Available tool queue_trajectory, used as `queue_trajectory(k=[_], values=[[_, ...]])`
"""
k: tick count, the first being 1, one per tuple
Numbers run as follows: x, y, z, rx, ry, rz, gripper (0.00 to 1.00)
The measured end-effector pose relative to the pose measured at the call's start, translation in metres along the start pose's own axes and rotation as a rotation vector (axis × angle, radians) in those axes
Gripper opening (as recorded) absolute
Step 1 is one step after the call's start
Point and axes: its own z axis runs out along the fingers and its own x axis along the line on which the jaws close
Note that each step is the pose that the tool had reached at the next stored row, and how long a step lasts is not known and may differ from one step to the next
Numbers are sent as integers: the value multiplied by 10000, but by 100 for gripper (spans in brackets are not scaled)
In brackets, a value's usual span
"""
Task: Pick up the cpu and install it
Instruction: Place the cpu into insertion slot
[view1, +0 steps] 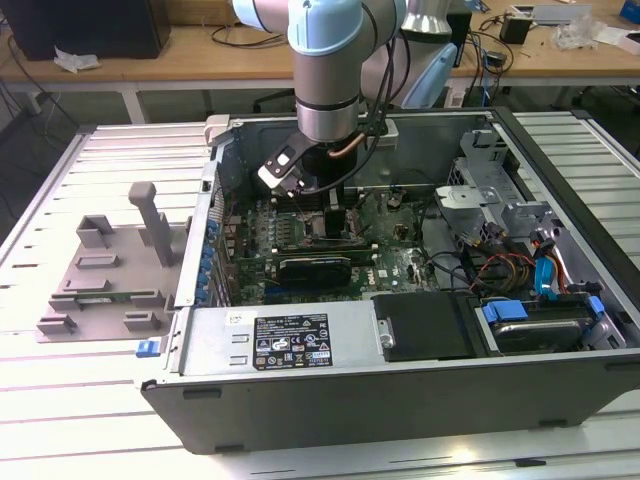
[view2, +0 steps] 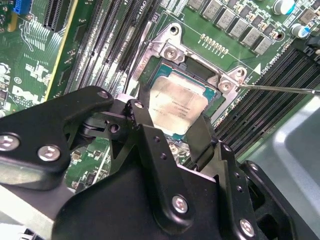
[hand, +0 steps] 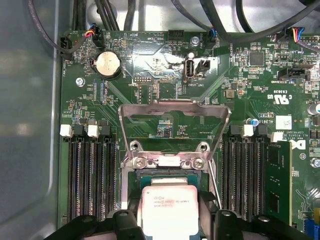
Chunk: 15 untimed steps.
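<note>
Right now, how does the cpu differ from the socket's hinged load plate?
The cpu is a solid square slab; the load plate is an open frame with board showing through. The cpu lies flat over the socket; the load plate is swung back, open. The cpu looks smaller than the load plate. Both are silver metal.

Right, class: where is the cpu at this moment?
In both wrist views the cpu is held in the pincer over the open socket, with memory slots on either side.
</note>
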Motion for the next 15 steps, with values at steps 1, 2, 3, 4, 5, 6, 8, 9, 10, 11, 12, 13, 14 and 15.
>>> queue_trajectory(k=[1,2,3,4,5,6,8,9,10,11,12,13,14,15], values=[[0,0,0,-1,1,0,53],[0,0,0,-1,1,0,53],[0,0,0,-1,2,1,53],[0,0,0,-1,2,1,53],[1,1,-2,-2,3,6,53],[1,1,-7,-2,2,11,53],[1,1,-12,-2,3,20,53],[1,1,-12,-3,2,40,53],[1,1,-13,-2,0,78,53],[0,1,-14,-1,-8,196,53],[0,0,-14,0,-13,273,53],[-1,0,-14,-2,-17,356,53],[0,1,-13,-3,-17,391,53],[0,1,-13,-2,-18,396,53]])
